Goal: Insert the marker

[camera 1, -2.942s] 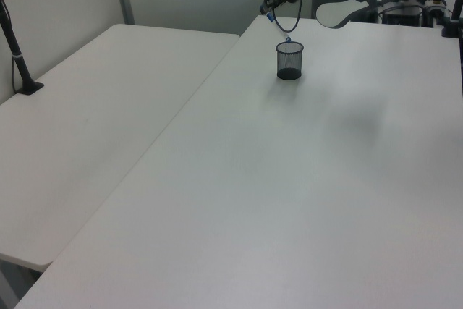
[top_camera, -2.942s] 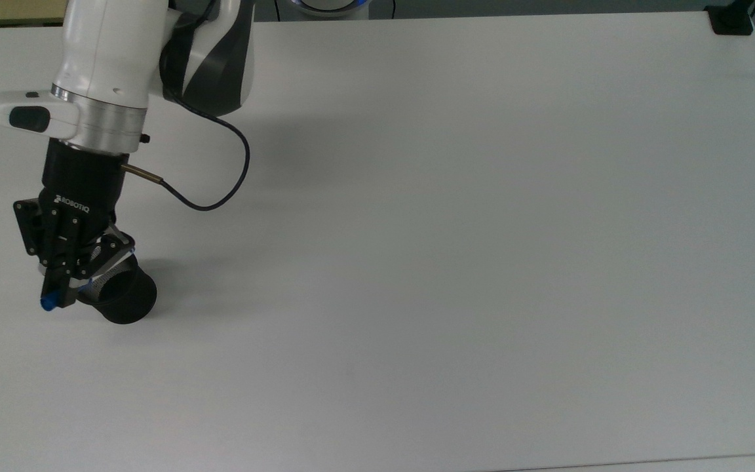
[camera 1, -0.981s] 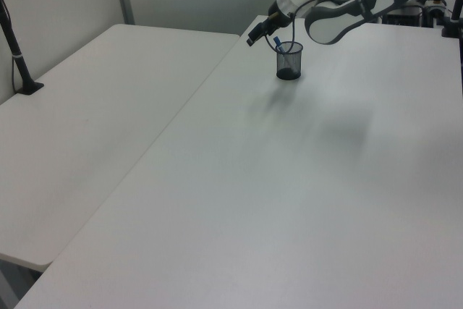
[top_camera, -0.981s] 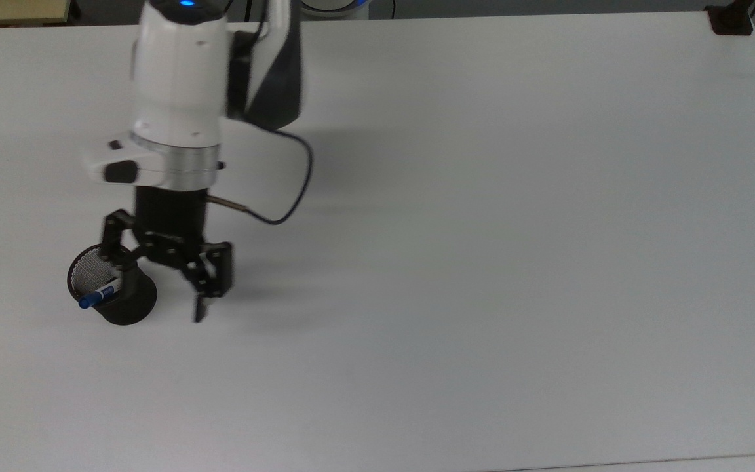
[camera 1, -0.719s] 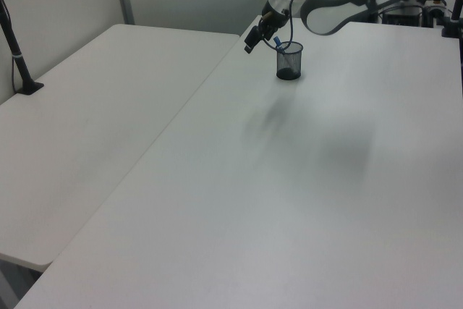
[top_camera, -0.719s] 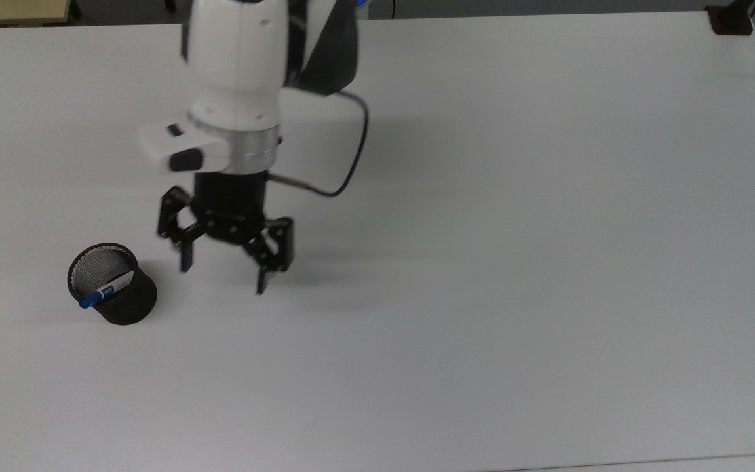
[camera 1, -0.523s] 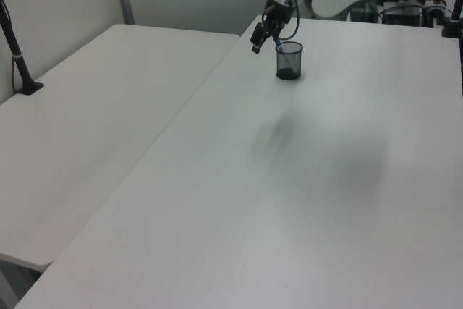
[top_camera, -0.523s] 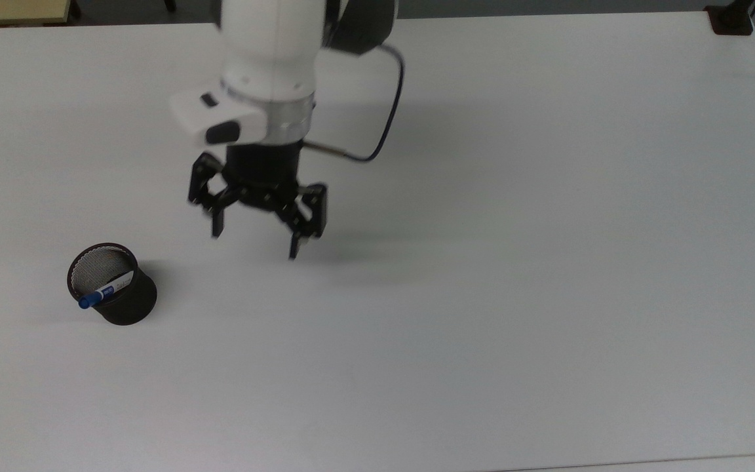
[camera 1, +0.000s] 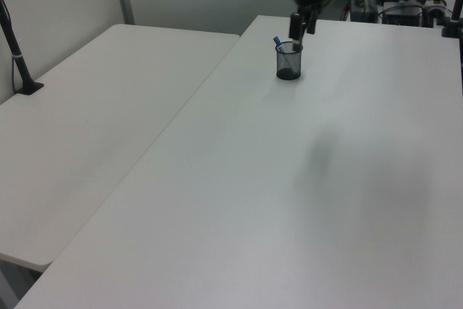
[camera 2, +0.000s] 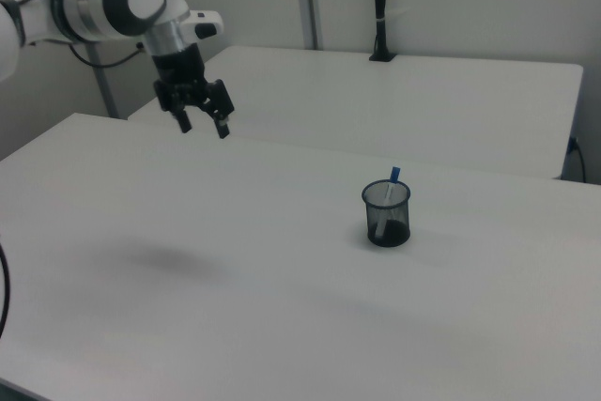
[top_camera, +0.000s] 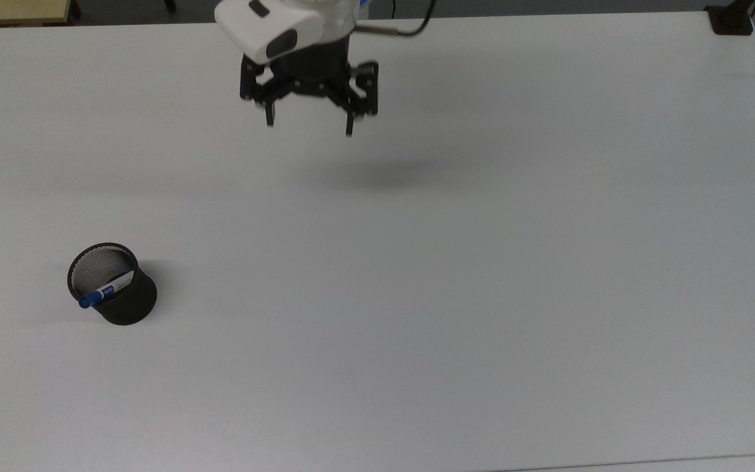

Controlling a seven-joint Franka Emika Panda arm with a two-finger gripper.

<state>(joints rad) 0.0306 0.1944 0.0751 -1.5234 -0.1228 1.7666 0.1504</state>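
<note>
Insertion looked finished. The marker (top_camera: pixel 107 291) stood leaning inside the black mesh cup (top_camera: pixel 115 293), its blue end poking above the rim toward the top view's left, and the right view showed the same blue tip (camera 2: pixel 394 174) rising above the cup's edge. The cup sat upright on the white table (top_camera: pixel 482 295), near the top view's left edge. The gripper (top_camera: pixel 309 126) hung well apart from the cup, high over the table's far side in the top view, its fingers spread wide with nothing between them. Judging from this, only parking the arm seemed left; the marker itself appeared settled and needed no further handling.
</note>
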